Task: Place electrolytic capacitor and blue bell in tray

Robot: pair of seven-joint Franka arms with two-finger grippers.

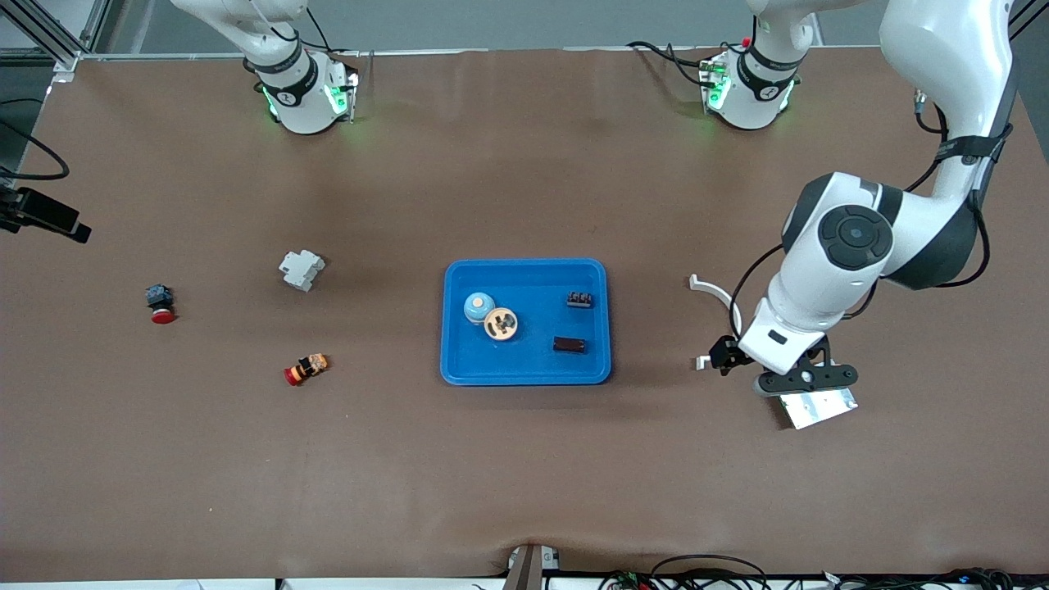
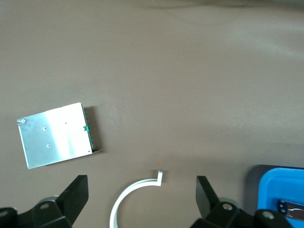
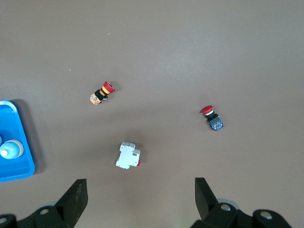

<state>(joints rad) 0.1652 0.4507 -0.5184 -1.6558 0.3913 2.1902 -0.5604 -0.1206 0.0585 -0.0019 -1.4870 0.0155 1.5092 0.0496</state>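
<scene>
Nearest on the tabletop [image 1: 524, 475] lies a silver plate [image 1: 819, 407]. The left claw [image 1: 807, 378] hangs over a curved white handle, released, with the fingers wide apart and nothing between them.

Farther back, at the middle of the tabletop, stands the tray [image 1: 524, 264]. In it a dark brown part [image 1: 569, 345] lies on its side, its long axis along the tray's long side. I take it for the capacitor, but I cannot be sure. The blue bell [image 1: 477, 306] sits upright in the tray too, touching a round tan part [image 1: 501, 324].

So both things seem already placed. The tray lies from the left claw toward the right arm's end, and the left arm is the nearer one.

The right claw [image 3: 137, 199] waits high over its own end, also released and empty.
</scene>
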